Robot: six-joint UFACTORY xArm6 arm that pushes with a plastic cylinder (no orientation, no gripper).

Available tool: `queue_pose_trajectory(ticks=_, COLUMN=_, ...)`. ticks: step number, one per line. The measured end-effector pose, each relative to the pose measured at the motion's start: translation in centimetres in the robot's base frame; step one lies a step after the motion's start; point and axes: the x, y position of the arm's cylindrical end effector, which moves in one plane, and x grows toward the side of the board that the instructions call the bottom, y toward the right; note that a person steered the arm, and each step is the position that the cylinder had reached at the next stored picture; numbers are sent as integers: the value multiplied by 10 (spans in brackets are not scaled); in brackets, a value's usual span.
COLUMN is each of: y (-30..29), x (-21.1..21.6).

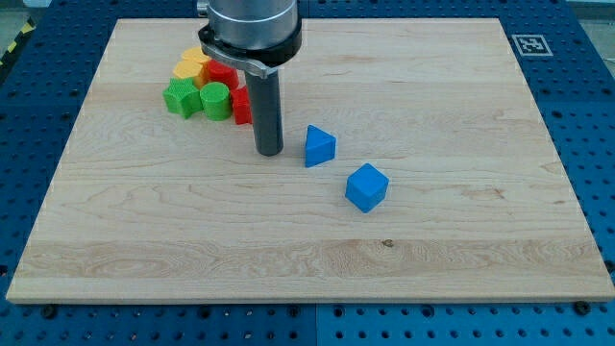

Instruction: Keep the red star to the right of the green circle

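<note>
The red star point(241, 106) lies right against the right side of the green circle point(215, 100), mostly hidden behind my rod. My tip point(269, 152) rests on the board just to the right of and below the red star. The green circle sits in a cluster at the view's top left with a green star point(180, 98), a yellow block point(191, 65) and a red cylinder point(223, 74).
A blue triangular block point(320, 146) lies just right of my tip. A blue cube point(366, 186) lies further down and right. The wooden board point(461, 221) ends at blue pegboard on all sides.
</note>
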Motion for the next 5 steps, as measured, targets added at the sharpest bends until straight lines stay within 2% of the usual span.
queue_pose_trajectory(ticks=3, y=0, x=8)
queue_pose_trajectory(ticks=5, y=-13, x=-37)
